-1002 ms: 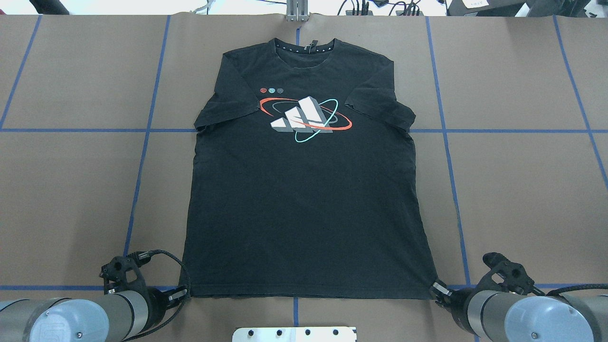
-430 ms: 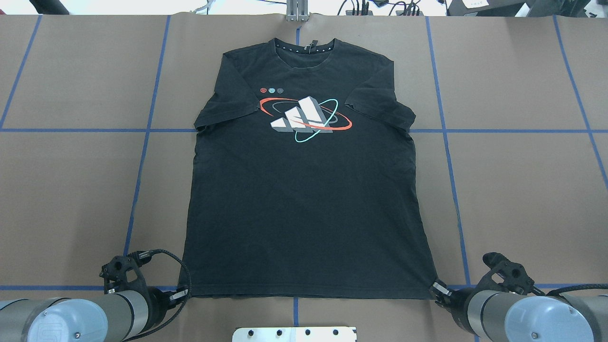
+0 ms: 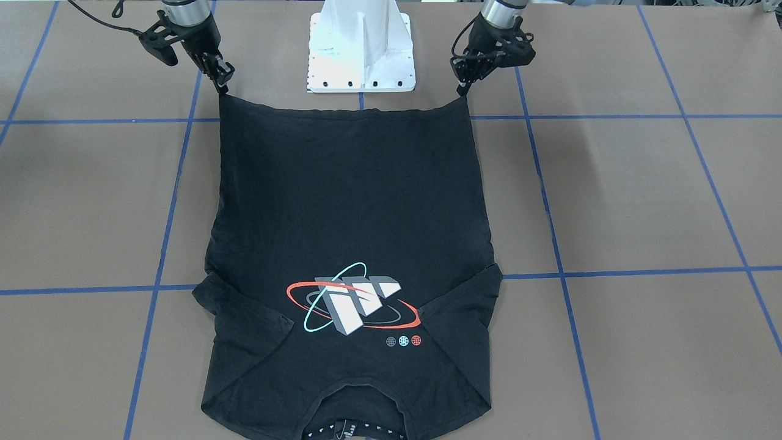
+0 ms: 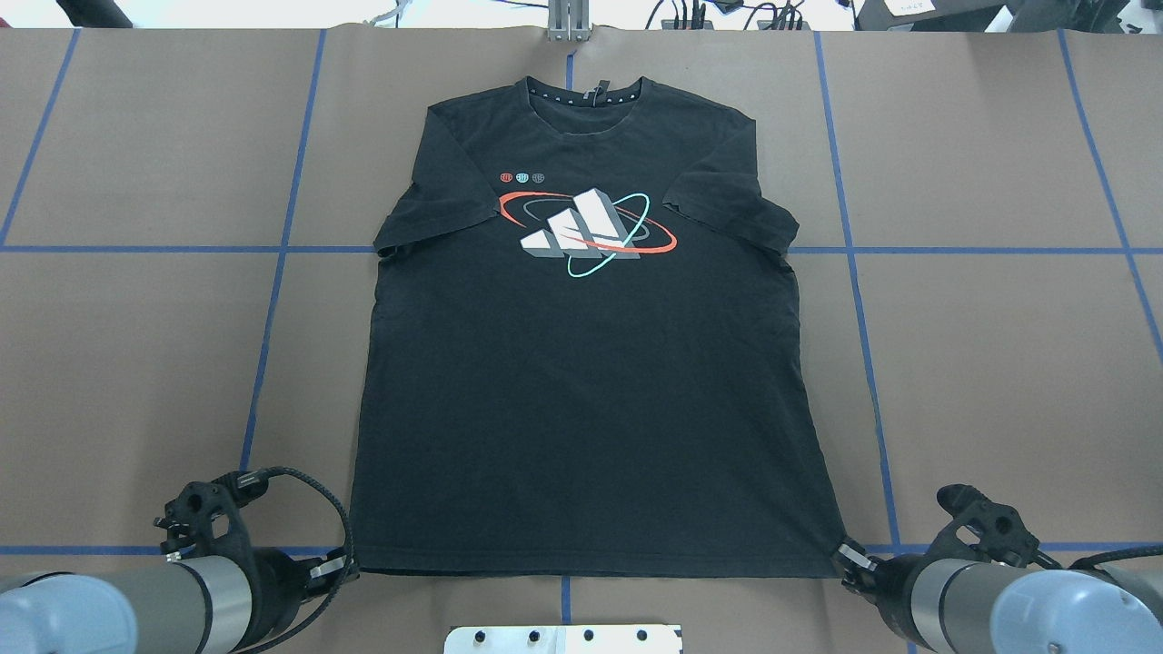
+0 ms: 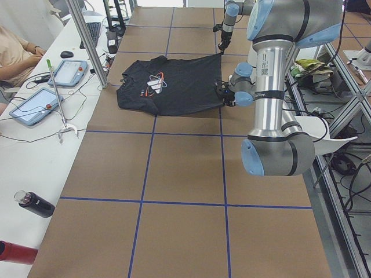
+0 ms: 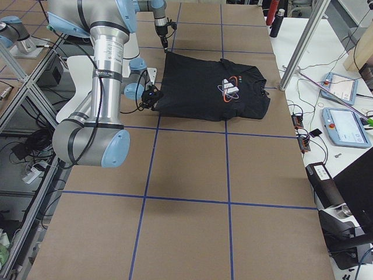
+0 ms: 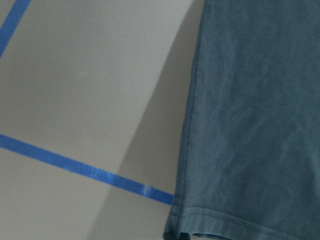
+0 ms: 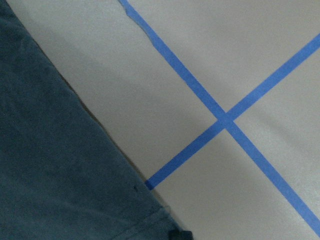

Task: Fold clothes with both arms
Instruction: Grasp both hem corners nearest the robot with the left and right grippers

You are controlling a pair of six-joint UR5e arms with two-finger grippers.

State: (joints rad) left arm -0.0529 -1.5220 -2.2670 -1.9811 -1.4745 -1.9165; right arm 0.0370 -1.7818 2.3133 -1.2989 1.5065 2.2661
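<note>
The black T-shirt lies flat and print up in the middle of the brown table, with its collar toward the top of the overhead view. At lower left, the left gripper pinches one hem corner. At lower right, the right gripper pinches the other.

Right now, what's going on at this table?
Two robot arms are starting to fold a black T-shirt that lies flat on the table, print up, with its collar away from the robot. The left pincer is closed on one bottom hem corner and the right pincer on the other. Both corners are drawn up into small peaks. No fold has been made yet.
</note>
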